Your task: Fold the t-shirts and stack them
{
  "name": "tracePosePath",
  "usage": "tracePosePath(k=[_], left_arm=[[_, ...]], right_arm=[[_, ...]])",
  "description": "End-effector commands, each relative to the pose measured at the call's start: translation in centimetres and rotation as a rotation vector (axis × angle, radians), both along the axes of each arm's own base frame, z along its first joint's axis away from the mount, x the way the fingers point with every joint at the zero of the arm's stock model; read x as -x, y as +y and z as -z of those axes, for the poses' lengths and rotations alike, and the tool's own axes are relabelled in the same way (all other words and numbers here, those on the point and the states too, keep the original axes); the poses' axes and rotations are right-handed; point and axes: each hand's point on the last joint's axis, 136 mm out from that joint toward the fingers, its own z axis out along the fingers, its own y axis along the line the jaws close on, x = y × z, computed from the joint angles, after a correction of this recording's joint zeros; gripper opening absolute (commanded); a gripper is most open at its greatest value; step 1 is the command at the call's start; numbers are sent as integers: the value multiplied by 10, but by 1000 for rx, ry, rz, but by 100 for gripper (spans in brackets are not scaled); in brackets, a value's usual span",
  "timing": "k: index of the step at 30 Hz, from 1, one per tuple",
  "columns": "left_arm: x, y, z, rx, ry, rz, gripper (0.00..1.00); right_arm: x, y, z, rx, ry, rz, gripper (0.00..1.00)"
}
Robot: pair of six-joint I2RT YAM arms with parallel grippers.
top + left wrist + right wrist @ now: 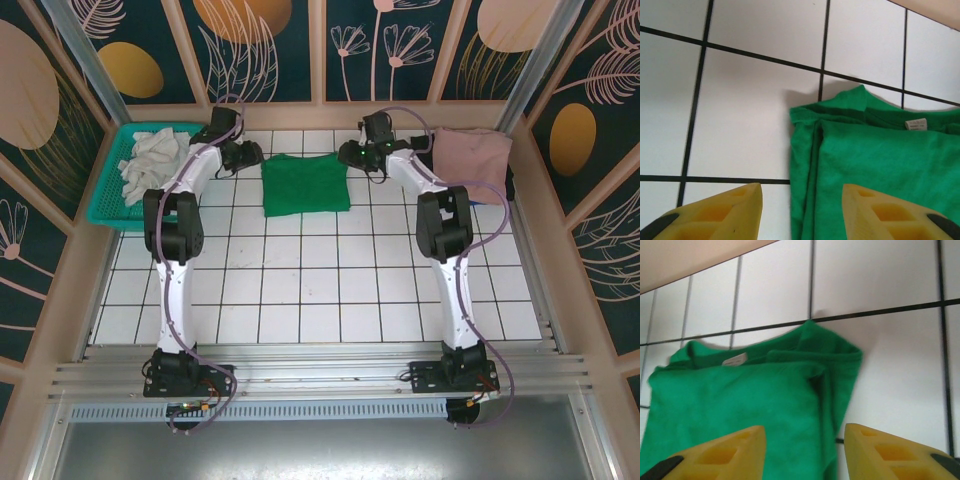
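Observation:
A bright green t-shirt (305, 183) lies folded into a rough square at the back middle of the tiled table. My left gripper (246, 155) sits at its upper left corner and my right gripper (352, 155) at its upper right corner. In the left wrist view the yellow fingers (720, 215) stand apart over the shirt's left folded edge (810, 165), gripping nothing. In the right wrist view the fingers (885, 452) are spread over the right folded edge (840, 385), and the white neck label (734, 360) shows. A dusty pink t-shirt (472, 155) lies folded at the back right.
A teal mesh basket (108, 195) with crumpled white cloth (150, 160) stands at the back left. Patterned walls close in the table at the back and sides. White tiles (330, 290) stretch between the shirt and the arm bases.

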Motion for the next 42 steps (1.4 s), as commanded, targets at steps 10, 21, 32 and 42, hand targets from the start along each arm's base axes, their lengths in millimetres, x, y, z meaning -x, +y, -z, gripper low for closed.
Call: tracePosePath(k=[10,21,32,42], left_arm=[[26,-40,43,118,35,97,44],[79,4,-17,-31,-44,-19,58],[160,-11,-39,112,-101,48,98],[217,-65,3,196,-23,151,97]], right_arm=[[-20,38,34,-58,-60,-59,38],[97,2,89,74,206,13,37],[285,-30,45,122,285,104,53],[181,-35,24,216,96,18,65]])
